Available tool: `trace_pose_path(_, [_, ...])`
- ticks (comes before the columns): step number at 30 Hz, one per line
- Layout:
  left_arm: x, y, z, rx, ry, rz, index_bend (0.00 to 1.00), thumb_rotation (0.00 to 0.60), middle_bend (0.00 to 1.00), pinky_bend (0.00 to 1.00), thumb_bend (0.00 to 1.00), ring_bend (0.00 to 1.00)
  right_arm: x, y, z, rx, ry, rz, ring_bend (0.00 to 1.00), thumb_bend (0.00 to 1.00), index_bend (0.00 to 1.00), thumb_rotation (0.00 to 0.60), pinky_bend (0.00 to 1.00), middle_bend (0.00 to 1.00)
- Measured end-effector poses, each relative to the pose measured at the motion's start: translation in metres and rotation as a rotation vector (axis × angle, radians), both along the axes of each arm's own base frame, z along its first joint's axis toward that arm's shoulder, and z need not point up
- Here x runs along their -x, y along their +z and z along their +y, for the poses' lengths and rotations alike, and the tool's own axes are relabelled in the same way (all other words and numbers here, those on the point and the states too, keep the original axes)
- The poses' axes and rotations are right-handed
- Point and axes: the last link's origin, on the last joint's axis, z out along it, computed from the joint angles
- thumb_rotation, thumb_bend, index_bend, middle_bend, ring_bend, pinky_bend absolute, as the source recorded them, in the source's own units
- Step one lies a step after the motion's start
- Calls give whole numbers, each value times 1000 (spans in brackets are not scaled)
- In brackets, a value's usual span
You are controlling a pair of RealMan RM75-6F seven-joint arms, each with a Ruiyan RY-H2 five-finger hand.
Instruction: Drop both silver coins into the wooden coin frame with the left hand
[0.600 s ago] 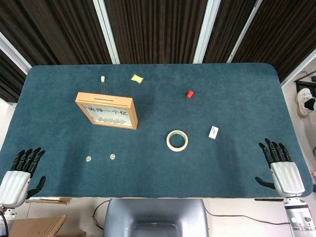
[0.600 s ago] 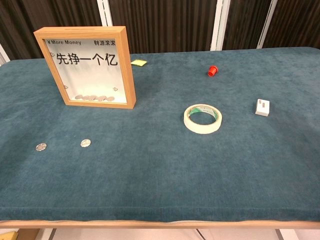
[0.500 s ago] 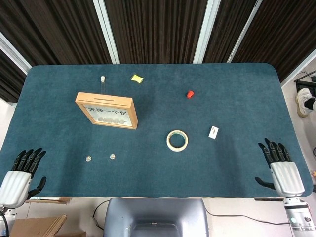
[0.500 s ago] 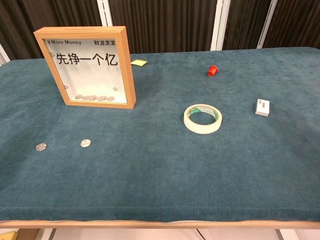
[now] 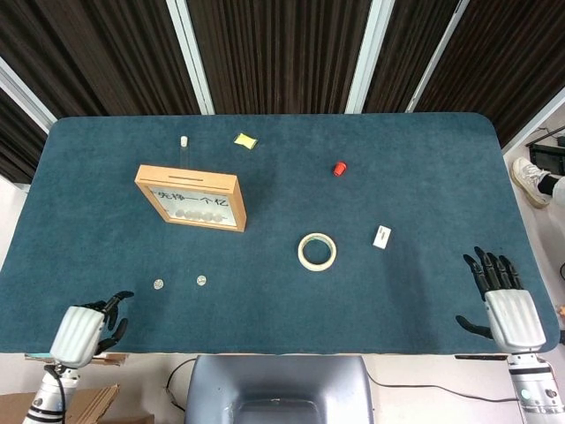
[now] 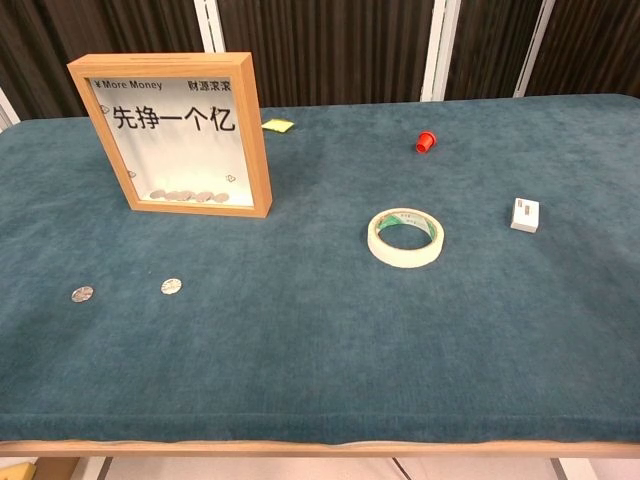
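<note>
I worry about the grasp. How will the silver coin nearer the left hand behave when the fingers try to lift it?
The coin lies flat on the blue cloth, so fingertips probably find little edge to catch. It looks thin and smooth, so it may slip. The soft cloth likely keeps it from sliding far if nudged.

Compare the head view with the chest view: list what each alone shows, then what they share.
Head view only: the left robot hand and right robot hand at the table's near edge, and a small white cylinder behind the wooden coin frame. Chest view only: the frame's printed front, read head-on. Both: two silver coins, tape roll, red cap.
</note>
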Motion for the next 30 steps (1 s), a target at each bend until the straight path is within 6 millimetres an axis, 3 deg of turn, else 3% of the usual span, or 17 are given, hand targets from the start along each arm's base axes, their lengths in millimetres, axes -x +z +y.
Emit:
trace_pose_path(5, [-1, -29, 8, 55, 46, 17, 411, 600, 1000, 1000, 413, 1000, 1, -3, 0, -28, -12, 6, 0, 177, 0, 600, 0, 0])
trace_pose_path(14, [-8, -63, 27, 35, 135, 21, 410, 600, 1000, 1000, 405, 1000, 0, -3, 0, -48, -21, 3, 0, 177, 0, 600, 0, 0])
trace_pose_path(30, [-3, -95, 60, -53, 170, 117, 423, 600, 1000, 1000, 391, 1000, 1, -2, 0, -49, -32, 2, 0, 177, 0, 600, 0, 0])
